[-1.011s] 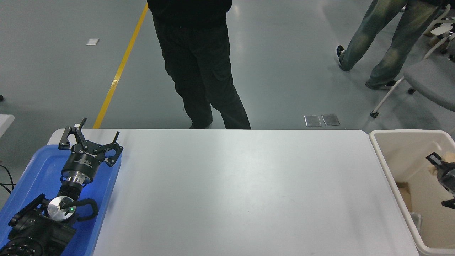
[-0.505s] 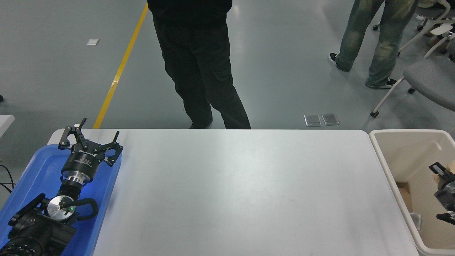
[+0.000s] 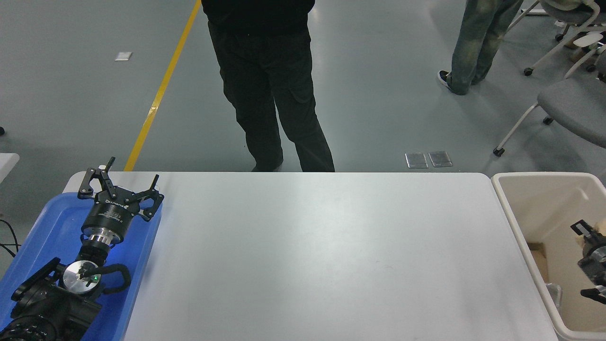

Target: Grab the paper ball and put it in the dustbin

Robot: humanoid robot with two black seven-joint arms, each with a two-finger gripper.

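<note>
**Right gripper over the bin**

The right gripper (image 3: 592,258) hangs at the picture's right edge above the open dustbin (image 3: 509,208), which stands just beside the table (image 3: 312,255). Only part of it shows, so I cannot tell whether its fingers are apart or together. The paper ball cannot be made out for certain; a pale scrap shows just beside the gripper. The left gripper (image 3: 120,182) rests over the blue tray (image 3: 52,222), fingers spread. A person (image 3: 270,80) stands at the far side.
</note>
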